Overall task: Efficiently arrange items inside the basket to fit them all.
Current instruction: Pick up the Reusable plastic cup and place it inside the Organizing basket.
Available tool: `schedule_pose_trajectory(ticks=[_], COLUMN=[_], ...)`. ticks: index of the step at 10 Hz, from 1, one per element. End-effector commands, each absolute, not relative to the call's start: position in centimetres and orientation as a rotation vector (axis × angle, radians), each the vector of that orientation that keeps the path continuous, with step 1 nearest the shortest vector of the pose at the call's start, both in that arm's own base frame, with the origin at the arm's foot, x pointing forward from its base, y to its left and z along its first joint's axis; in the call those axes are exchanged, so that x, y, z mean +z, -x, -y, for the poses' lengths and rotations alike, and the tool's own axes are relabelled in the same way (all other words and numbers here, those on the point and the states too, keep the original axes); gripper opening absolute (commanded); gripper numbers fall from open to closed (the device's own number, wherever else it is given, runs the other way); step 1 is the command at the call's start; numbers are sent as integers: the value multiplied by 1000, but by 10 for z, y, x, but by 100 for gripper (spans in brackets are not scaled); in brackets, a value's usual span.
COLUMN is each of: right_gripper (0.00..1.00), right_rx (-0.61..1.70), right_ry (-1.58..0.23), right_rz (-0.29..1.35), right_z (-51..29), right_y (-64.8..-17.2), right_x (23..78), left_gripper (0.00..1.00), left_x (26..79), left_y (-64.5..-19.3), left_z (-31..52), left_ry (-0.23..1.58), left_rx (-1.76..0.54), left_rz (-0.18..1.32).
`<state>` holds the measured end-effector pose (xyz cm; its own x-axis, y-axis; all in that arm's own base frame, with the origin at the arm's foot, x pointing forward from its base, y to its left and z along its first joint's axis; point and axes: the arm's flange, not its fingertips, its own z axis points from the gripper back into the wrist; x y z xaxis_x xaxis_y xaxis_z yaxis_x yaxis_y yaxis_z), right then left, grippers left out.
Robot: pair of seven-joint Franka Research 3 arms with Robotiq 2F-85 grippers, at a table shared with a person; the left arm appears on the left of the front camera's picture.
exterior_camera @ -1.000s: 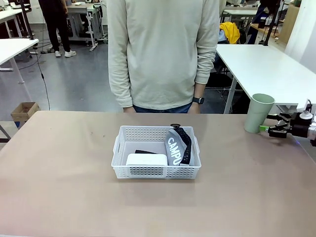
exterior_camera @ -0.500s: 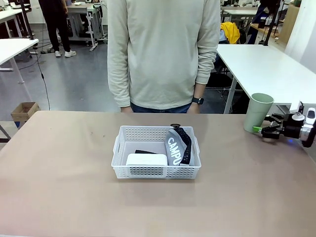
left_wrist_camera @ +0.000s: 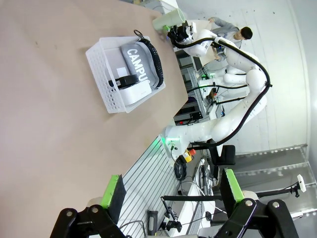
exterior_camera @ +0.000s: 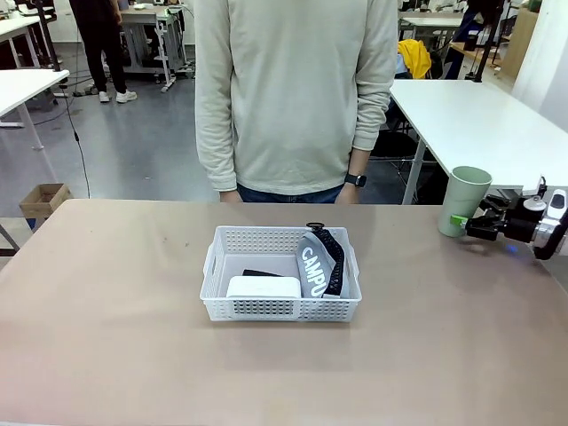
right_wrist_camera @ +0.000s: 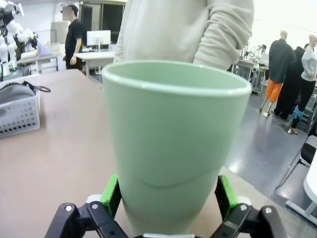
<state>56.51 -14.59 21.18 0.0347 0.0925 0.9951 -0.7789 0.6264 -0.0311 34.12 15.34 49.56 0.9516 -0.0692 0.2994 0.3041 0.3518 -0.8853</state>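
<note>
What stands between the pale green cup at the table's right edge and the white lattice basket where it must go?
Nothing visible stands on the bare brown table between the pale green plastic cup and the white plastic lattice basket. The right gripper already has its fingers on either side of the cup. Inside the basket, the free space is at the far left.

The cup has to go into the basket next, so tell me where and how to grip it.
Grip the pale green cup low on its wall, coming in level from the robot's right side. It stands upright and narrows toward the base, and the right end effector already has open fingers on either side of that lower part.
</note>
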Motion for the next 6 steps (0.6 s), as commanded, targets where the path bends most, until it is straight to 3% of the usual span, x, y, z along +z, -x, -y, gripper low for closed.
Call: schedule_pose_trajectory(ticks=[1,5,6], right_gripper=[100,100,44], right_rx=[673,750,751], right_ry=[-721,-766,-788], right_rz=[1406,1375,1351], right_z=[147,142,142], right_y=[-568,-563,-564], right_x=[222,227,225], left_gripper=[100,100,100], left_x=[496,496,496], left_y=[-339,-339,-339], left_z=[-155,-155,-155], left_ry=[1195,1195,1195], left_rx=[-251,-251,-251], left_rz=[221,221,221])
